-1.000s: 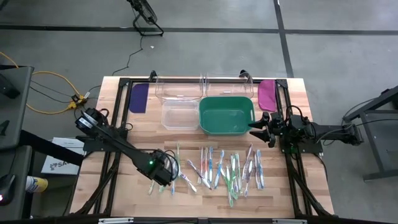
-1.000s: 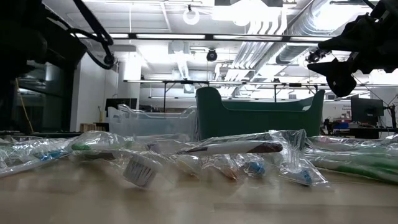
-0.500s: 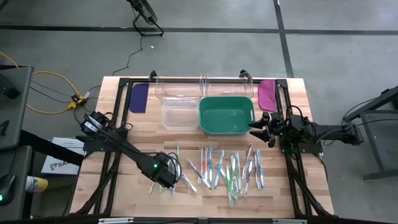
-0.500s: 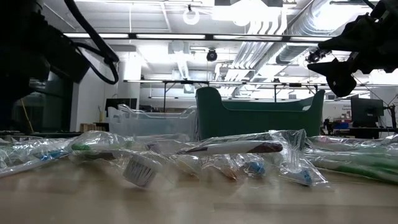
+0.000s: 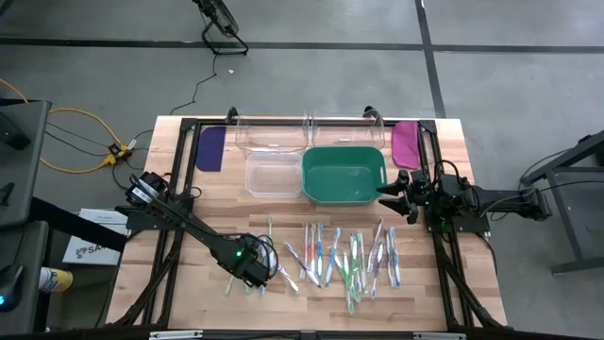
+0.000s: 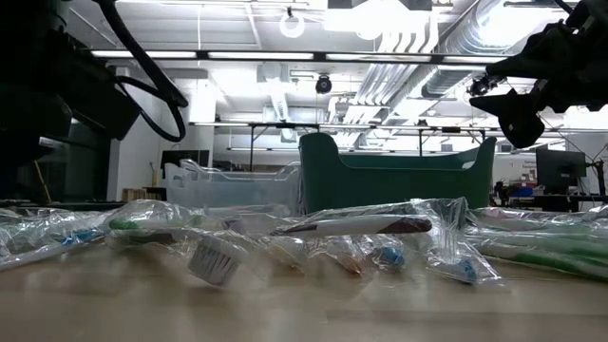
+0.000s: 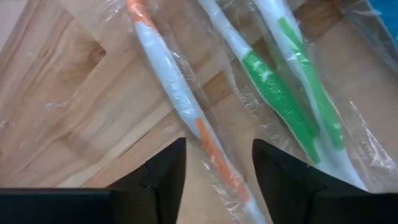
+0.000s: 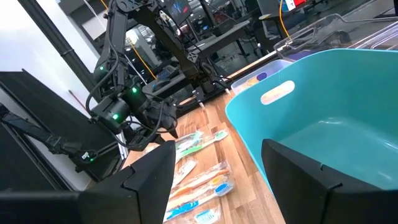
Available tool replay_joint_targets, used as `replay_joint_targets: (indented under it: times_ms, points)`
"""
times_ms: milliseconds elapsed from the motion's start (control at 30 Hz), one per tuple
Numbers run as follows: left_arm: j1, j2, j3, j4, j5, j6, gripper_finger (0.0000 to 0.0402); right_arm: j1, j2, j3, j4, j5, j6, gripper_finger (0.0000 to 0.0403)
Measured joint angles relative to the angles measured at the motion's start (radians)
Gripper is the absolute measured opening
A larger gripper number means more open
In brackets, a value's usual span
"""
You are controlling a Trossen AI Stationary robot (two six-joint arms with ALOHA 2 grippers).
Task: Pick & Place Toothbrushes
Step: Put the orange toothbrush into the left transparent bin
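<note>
Several toothbrushes in clear wrappers (image 5: 340, 255) lie on the wooden table's near half. My left gripper (image 5: 266, 276) is low over the left end of the row, open. In its wrist view its fingers stand on either side of a white-and-orange wrapped toothbrush (image 7: 180, 106), with two white-and-green ones (image 7: 280, 93) beside it. My right gripper (image 5: 389, 192) is open and empty, above the right rim of the green bin (image 5: 343, 174).
A clear tub (image 5: 274, 176) stands left of the green bin, two clear containers (image 5: 311, 132) behind them. A purple paddle (image 5: 209, 148) lies at the far left, a magenta one (image 5: 406, 142) at the far right. Bare wood shows along the table's near edge.
My left gripper has moved a little toward the table's near edge and right, closer to the toothbrushes at the left end of the row. My right arm has kept still.
</note>
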Motion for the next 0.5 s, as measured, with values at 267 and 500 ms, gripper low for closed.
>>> replay_joint_targets:
  times_ms: [267,500]
  points:
    - [0.0,0.001,0.0,0.009,0.007,0.028,0.0081,0.0,0.0,0.0,0.0,0.0,0.0,0.0233]
    - [0.0,-0.014,-0.004,-0.016,-0.01,0.084,0.0011,0.0,0.0,0.0,0.0,0.0,0.0,0.0233]
